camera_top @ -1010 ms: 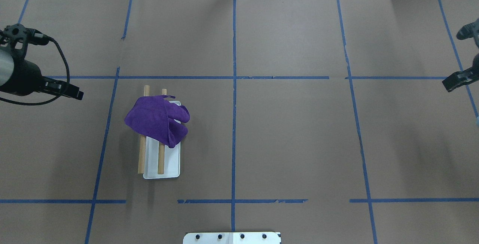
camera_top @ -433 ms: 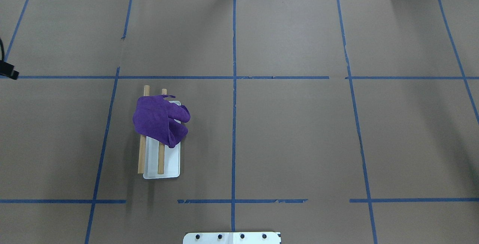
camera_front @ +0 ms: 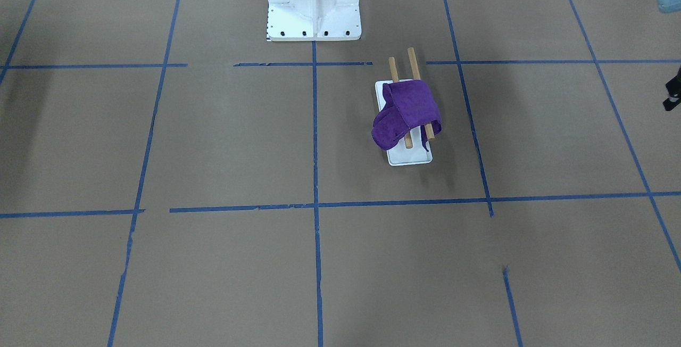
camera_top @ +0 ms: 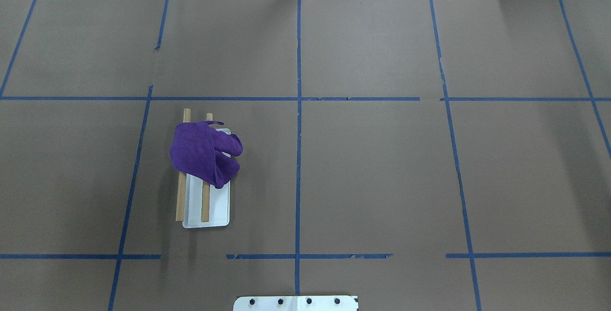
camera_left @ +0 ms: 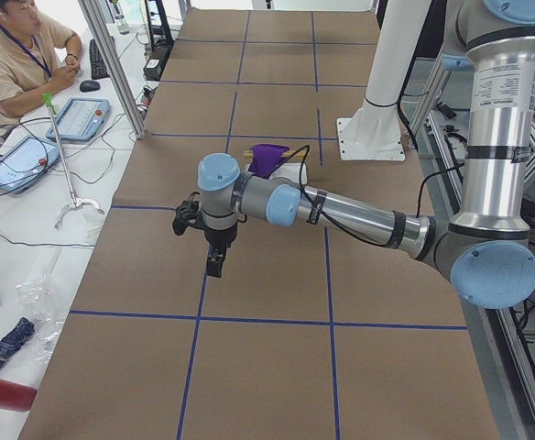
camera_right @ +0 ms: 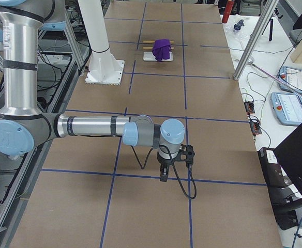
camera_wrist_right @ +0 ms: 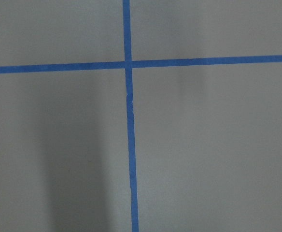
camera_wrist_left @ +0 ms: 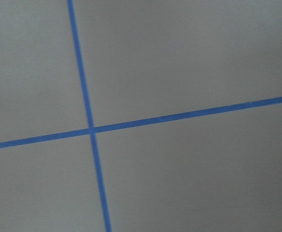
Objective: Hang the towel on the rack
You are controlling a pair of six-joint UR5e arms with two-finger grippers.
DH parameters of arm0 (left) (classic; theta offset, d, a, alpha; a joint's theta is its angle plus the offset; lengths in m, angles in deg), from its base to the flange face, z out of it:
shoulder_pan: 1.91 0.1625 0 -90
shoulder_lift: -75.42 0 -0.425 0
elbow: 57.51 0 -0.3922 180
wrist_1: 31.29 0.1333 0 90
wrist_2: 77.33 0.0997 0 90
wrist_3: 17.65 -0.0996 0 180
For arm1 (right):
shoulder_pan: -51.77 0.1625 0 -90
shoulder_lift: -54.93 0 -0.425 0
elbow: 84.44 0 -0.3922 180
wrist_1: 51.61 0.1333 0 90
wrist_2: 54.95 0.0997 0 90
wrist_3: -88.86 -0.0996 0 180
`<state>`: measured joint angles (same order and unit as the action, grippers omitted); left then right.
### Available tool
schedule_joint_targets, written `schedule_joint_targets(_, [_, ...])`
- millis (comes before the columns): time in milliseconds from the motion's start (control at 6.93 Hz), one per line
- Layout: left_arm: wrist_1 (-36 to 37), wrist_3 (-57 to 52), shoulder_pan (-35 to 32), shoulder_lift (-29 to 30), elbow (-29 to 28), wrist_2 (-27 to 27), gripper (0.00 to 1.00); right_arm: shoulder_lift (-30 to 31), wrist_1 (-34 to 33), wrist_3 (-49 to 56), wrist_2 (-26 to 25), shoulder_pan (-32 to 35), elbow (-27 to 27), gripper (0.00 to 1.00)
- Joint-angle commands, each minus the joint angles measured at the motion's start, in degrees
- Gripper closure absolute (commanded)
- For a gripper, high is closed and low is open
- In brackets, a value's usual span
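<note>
Draping across both wooden rods [camera_top: 181, 201] of the rack [camera_top: 218, 214], the towel [camera_top: 200, 151] sits left of centre in the overhead view. The purple cloth covers the upper half of the rods. Their far ends poke out just above it, and their near halves run bare down to the lower edge of the white base. The cloth is bunched, not spread flat. One rounded fold bulges off to the right over the base, and the other side overhangs the left-hand rod. Whether that side reaches the table [camera_top: 382, 168] cannot be told.

In the front-facing view the same rack stands right of centre, just below and to the right of the white bolted pedestal [camera_front: 314, 6] at the top edge, with the towel's thick lobe hanging on the left of the rods.

Both arms are well apart from the rack. The left gripper [camera_left: 213, 268] hangs centre-left in the left side view, pointing down over a blue tape line [camera_left: 199, 312], closer to the camera than the towel. The right gripper [camera_right: 164, 174] hangs in the lower middle of the right side view, far from the rack at the top of that frame. The right one's fingers are spread wide open, but whether the left one's are spread or closed cannot be told from these angles, and nothing shows held in either. Both wrist views show only brown paper with crossing tape.

An operator [camera_left: 16, 55] sits at the upper left of the left side view.
</note>
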<state>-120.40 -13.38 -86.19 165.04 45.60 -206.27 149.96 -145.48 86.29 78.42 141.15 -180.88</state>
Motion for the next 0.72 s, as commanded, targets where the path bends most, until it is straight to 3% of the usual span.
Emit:
schedule_joint_targets(0, [2.0, -6.6, -4.2, -1.6, -3.3, -0.1, 0.00, 0.9, 0.1, 0.0, 0.8, 0.4, 0.1, 0.00])
schedule_joint_targets(288, [2.8, -6.6, -4.7, -2.5, -3.3, -0.2, 0.00, 0.2, 0.3, -6.8, 0.3, 0.4, -0.9, 0.00])
schedule_joint_targets(577, [2.7, -6.4, -6.0, -5.6, -2.2, -7.6, 0.00, 0.2, 2.6, -7.0, 0.1, 0.4, -0.9, 0.00])
